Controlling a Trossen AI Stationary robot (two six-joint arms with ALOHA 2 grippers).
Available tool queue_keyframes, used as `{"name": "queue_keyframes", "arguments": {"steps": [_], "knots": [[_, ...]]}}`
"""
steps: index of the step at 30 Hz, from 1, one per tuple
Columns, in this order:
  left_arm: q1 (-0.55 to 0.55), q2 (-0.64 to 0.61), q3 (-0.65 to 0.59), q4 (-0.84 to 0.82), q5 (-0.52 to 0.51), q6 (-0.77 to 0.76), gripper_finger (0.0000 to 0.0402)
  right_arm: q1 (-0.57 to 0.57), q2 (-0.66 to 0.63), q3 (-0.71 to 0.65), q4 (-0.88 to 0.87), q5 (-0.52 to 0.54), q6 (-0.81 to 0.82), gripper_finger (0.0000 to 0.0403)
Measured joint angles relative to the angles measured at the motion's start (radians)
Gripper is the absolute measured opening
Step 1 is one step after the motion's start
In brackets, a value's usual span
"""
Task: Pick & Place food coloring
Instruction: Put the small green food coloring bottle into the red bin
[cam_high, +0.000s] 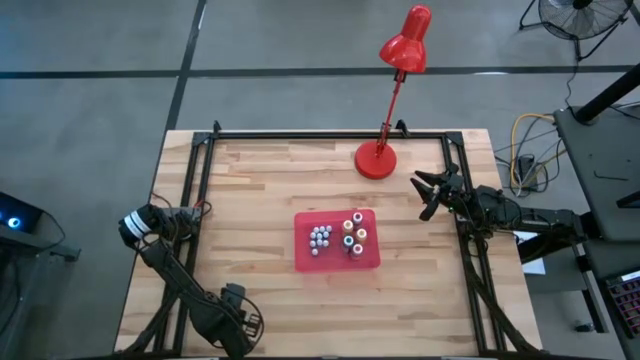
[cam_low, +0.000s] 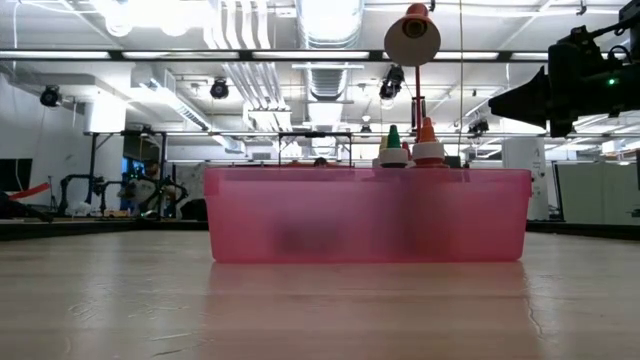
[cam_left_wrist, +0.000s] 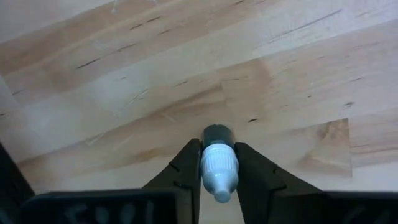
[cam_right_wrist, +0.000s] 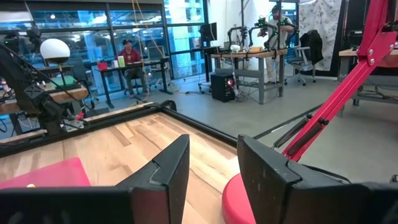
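The left gripper (cam_left_wrist: 217, 180), at the lower left of the high view, pinches a tiny white-capped food coloring bottle (cam_left_wrist: 218, 168) by its cap. Light, rigid, probably slick, it wants gripping squarely. The right gripper (cam_right_wrist: 213, 168) waits spread by the lamp base (cam_high: 376, 160).

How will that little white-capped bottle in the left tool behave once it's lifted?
The bottle is tiny and probably light. The left tool holds it by its ribbed cap, which should resist slipping. Its round body would likely roll if dropped on the table.
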Motion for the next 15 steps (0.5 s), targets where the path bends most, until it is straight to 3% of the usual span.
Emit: {"name": "queue_keyframes", "arguments": {"steps": [8,15], "knots": [[0.016,0.000,0.045,-0.015,-0.008,0.013,0.0044,0.000,0.000,0.000,0.000,0.000,0.000,0.0128],[0.073,0.000,0.172,-0.171,-0.066,0.045,0.0042,0.000,0.000,0.000,0.000,0.000,0.000,0.0128]]}}
